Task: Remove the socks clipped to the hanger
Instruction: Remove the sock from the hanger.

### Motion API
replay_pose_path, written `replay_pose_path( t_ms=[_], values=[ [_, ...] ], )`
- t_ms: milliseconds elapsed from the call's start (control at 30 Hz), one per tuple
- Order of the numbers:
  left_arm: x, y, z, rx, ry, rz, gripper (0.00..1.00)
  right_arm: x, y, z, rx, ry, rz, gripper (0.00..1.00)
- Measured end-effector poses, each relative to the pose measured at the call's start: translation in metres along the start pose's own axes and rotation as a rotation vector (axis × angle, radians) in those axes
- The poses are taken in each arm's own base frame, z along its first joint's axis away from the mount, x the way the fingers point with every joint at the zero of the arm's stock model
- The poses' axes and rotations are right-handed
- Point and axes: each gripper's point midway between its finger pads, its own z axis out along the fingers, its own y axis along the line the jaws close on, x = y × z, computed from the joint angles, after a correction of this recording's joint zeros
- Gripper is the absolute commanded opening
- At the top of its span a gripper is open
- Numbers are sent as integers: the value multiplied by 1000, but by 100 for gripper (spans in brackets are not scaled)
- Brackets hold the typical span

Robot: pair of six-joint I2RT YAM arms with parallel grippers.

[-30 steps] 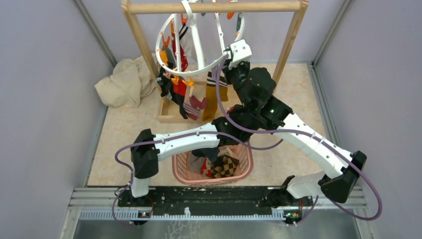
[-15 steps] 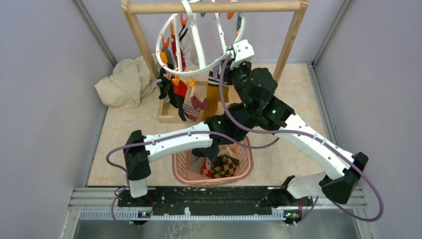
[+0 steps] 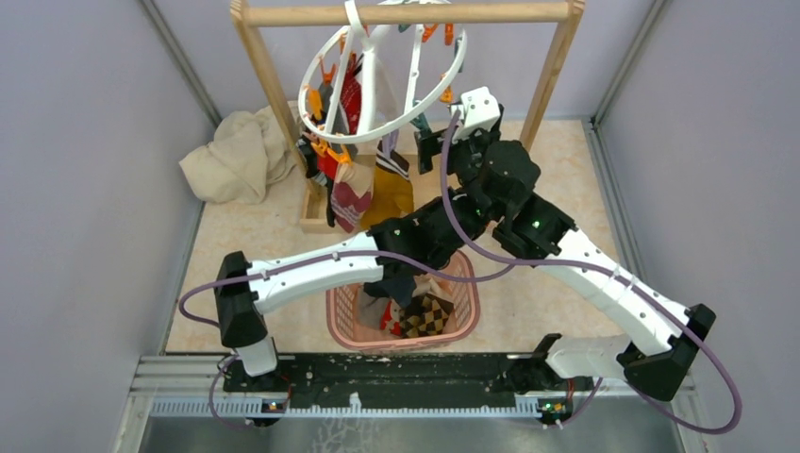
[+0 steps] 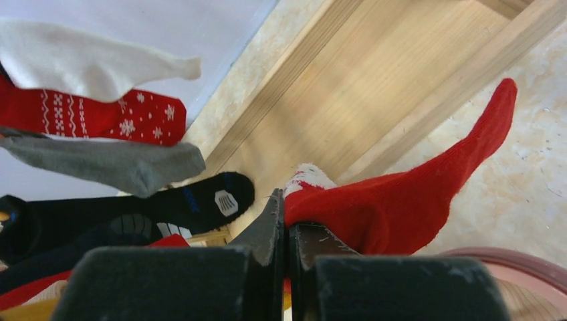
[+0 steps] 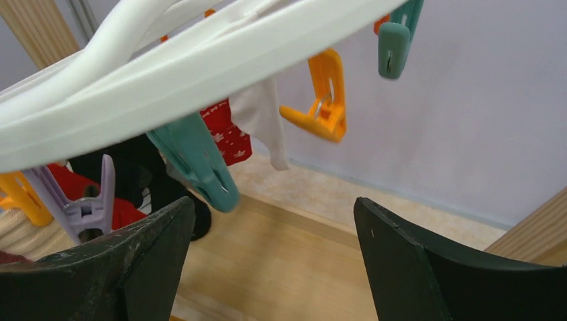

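A wooden rail frame (image 3: pixel 406 13) stands at the upper centre of the top view, its base on the speckled beige table (image 3: pixel 577 159). A crumpled cream cloth (image 3: pixel 236 156) lies just left of it. A pink slotted basket (image 3: pixel 377 342) sits at lower centre, near a black rail (image 3: pixel 396 373)

The left arm (image 3: pixel 311 269) stretches forward and to the right, its left gripper (image 4: pixel 284 204) pinched tight on a red sock (image 4: pixel 414 180). The right arm (image 3: pixel 604 283) reaches up and back beside it, the right gripper (image 5: pixel 274 267) spread wide
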Motion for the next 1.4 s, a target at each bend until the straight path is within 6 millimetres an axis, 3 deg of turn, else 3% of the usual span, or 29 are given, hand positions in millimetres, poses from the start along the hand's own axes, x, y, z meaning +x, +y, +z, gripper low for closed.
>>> replay_pose_path(
  t_ms=[100, 367, 600, 900, 1033, 1100, 1267, 1400],
  values=[
    [0, 0, -4, 19, -3, -7, 0, 4, -3, -8, 0, 12, 23, 98],
    [3, -12, -19, 150, -17, 1, 0, 22, 0, -28, -26, 60, 99, 99],
    [9, -34, -32, 303, -14, 39, 0, 34, 4, -45, -52, 82, 156, 99],
    [28, -51, -49, 435, 22, 60, 0, 47, 8, -56, -72, 103, 198, 98],
    [38, -31, -73, 467, 29, 39, 0, 27, -5, -65, -55, 46, 248, 98],
    [20, -11, -90, 465, -40, -67, 0, 23, -15, -70, -29, 37, 254, 99],
    [-33, 63, -132, 415, -258, -345, 0, 51, -19, -77, -9, 126, 208, 99],
    [-38, 77, -145, 419, -299, -420, 0, 74, -17, -78, -8, 193, 174, 98]
  ],
)
